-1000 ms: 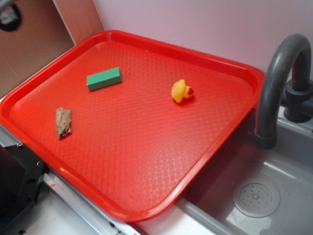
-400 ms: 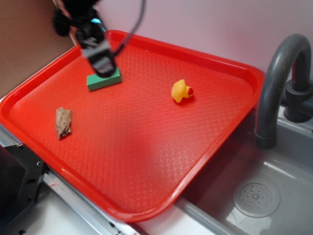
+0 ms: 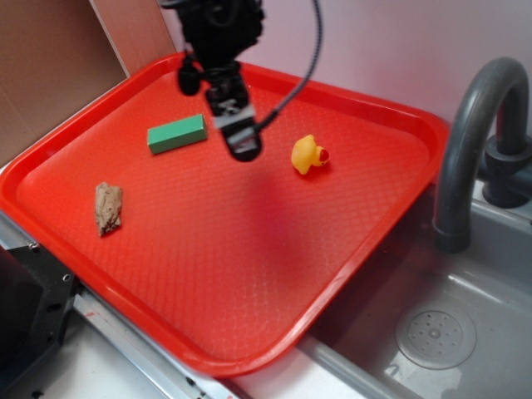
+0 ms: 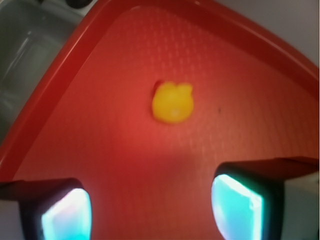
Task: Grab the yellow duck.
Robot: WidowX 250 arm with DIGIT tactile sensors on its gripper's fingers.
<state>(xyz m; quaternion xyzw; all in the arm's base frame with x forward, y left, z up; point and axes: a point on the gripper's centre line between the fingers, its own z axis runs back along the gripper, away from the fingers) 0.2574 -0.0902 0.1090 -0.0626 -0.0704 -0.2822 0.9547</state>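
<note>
The yellow duck [image 3: 307, 155] sits on the red tray [image 3: 249, 274], right of its middle, red beak pointing right. In the wrist view the yellow duck [image 4: 172, 102] shows as a blurred yellow blob ahead of the fingers. My gripper [image 3: 242, 147] hangs above the tray just left of the duck, apart from it. In the wrist view my gripper [image 4: 152, 207] is open, its pale fingertips [image 4: 235, 205] wide apart with only bare tray between them.
A green block [image 3: 176, 133] lies on the tray at the back left, and a brown rough lump [image 3: 108, 207] at the left. A grey faucet [image 3: 474, 141] and sink basin [image 3: 436, 332] stand right of the tray. A brown panel [image 3: 50, 75] rises behind.
The arm came into view from the upper left, passed over the green block, and now hangs closer to the duck. Nothing on the tray has moved.
</note>
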